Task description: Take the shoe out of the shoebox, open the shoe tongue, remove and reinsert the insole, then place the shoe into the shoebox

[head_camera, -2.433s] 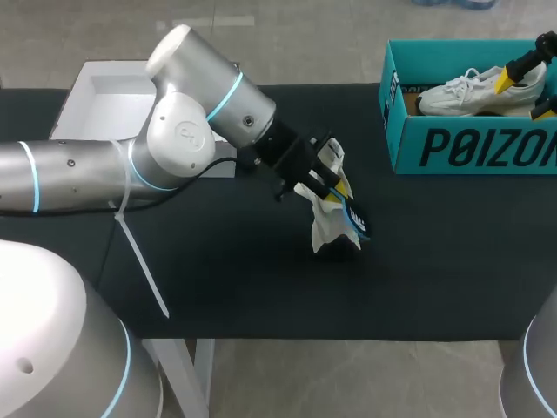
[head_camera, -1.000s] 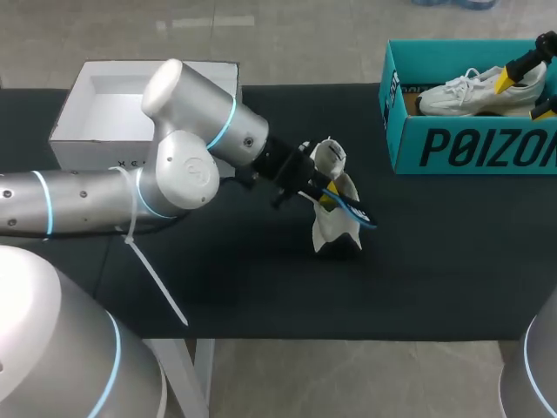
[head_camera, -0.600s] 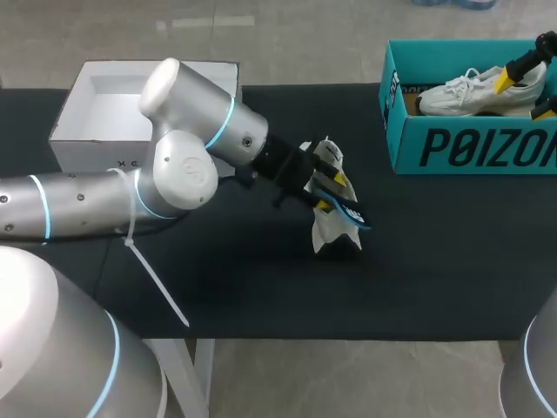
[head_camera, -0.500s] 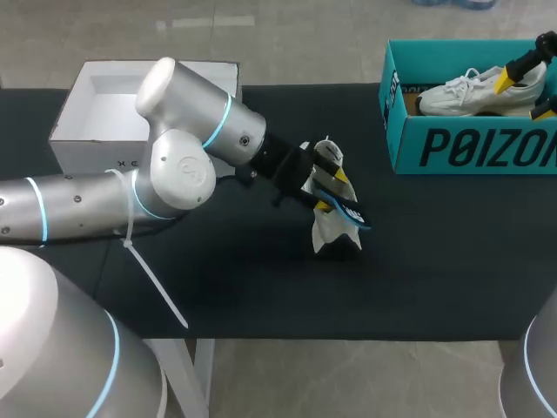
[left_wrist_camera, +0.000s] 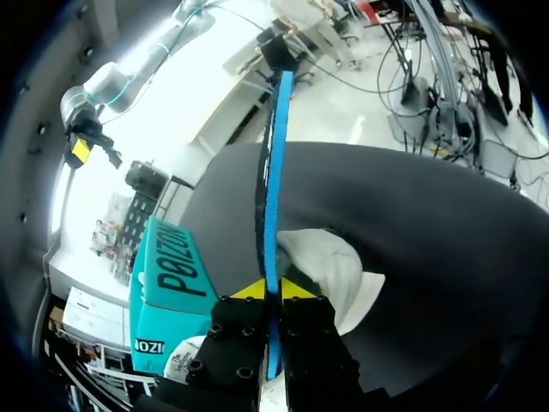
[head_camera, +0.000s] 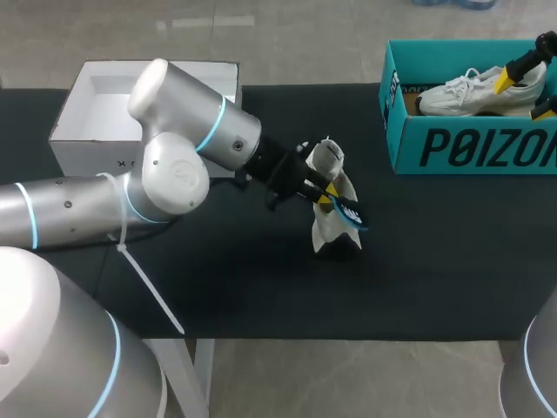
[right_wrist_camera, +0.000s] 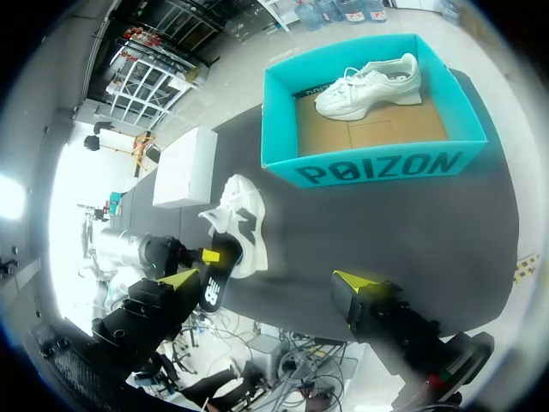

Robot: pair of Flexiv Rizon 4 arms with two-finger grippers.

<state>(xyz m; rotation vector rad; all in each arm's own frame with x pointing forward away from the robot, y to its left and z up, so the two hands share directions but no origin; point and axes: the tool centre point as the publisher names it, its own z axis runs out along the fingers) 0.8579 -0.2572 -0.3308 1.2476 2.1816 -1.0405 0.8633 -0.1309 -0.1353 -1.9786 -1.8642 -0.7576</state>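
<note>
Head view: the white shoe (head_camera: 329, 225) stands on the black table (head_camera: 261, 287) near the frame's centre, well apart from the teal shoebox (head_camera: 470, 144) at the upper right, so taking it out is done. The left gripper (head_camera: 324, 193), on the arm coming in from the left, is at the shoe's opening, pinching the blue-and-black insole (head_camera: 352, 214), which sticks out of the shoe toward the right. The right gripper (head_camera: 527, 93) hangs over the shoebox in the upper right corner, fingers spread and holding nothing; a second shoe (head_camera: 461, 91) lies inside the box. Left wrist view: the fingers are clamped flat on the insole (left_wrist_camera: 274, 172), seen edge-on and running straight ahead of the gripper (left_wrist_camera: 273, 292), with the shoe (left_wrist_camera: 334, 266) just beyond and under the fingertips and the shoebox (left_wrist_camera: 167, 275) off to one side. Right wrist view: the gripper (right_wrist_camera: 266, 279) is spread wide and empty; far ahead of it the shoe (right_wrist_camera: 240, 219) lies between the shoebox (right_wrist_camera: 377, 163) and the left gripper (right_wrist_camera: 206, 257). I judge the task to be at its insole stage, though whether the insole is going out or back in cannot be told. Seating the insole and returning the shoe to the box remain.
</note>
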